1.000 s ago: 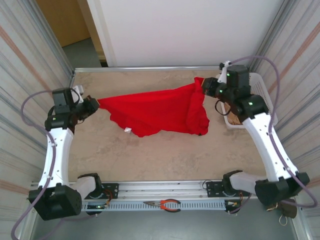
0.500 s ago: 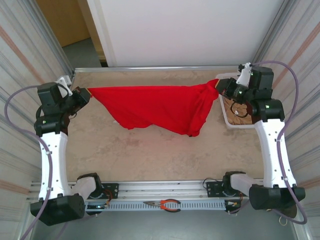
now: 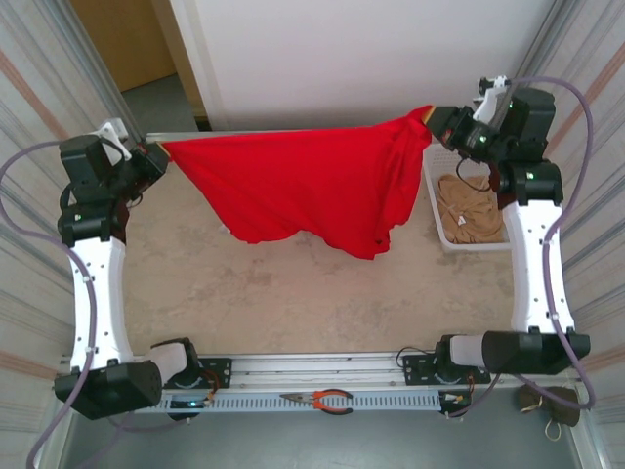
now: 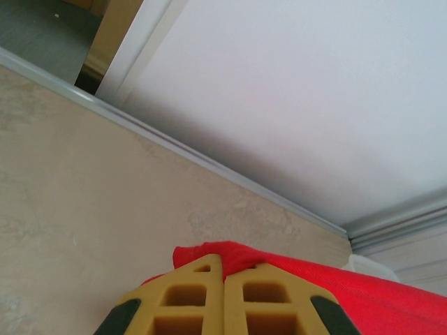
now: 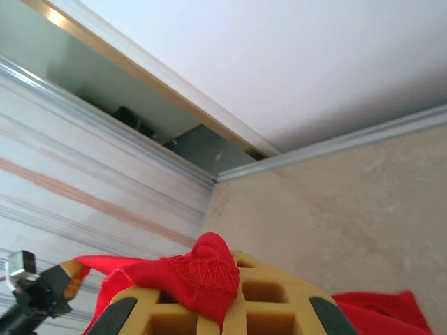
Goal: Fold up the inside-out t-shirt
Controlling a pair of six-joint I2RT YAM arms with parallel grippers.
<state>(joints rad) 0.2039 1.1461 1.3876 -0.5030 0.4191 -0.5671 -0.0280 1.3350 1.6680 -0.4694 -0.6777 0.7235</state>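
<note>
— Where do we find the red t-shirt point(image 3: 303, 191) if we take the white basket point(image 3: 476, 244) as our mark?

— We see it held up in the air and spread wide. One end is bunched just above the basket's far left corner. From there its top edge runs nearly straight to the left, away from the basket and across the table point(image 3: 293, 303). The rest hangs below that edge in loose folds, and the lowest fold droops just to the left of the basket. We cannot tell whether that fold touches the tabletop.

— And the two tools?

— The right gripper point(image 3: 437, 122) sits over the basket's far left corner. In its wrist view we see the yellow jaws clamped together on a puckered knot of red cloth point(image 5: 202, 272), so it is grasping the shirt. The left gripper point(image 3: 154, 161) is well apart from the basket, at the opposite side of the table and at about the same height. In its own camera the jaws are pressed tight on each other, with red fabric point(image 4: 363, 296) coming out from between and behind them, so we read it as clenched on the shirt's other end.

— What is in the basket itself?

— We see a crumpled tan garment point(image 3: 474, 210) lying inside, apart from the red shirt.

— Anything else?

— We see orange-handled pliers point(image 3: 322, 399) on the metal rail at the near edge, well to the left of the basket and nearer to us.
</note>
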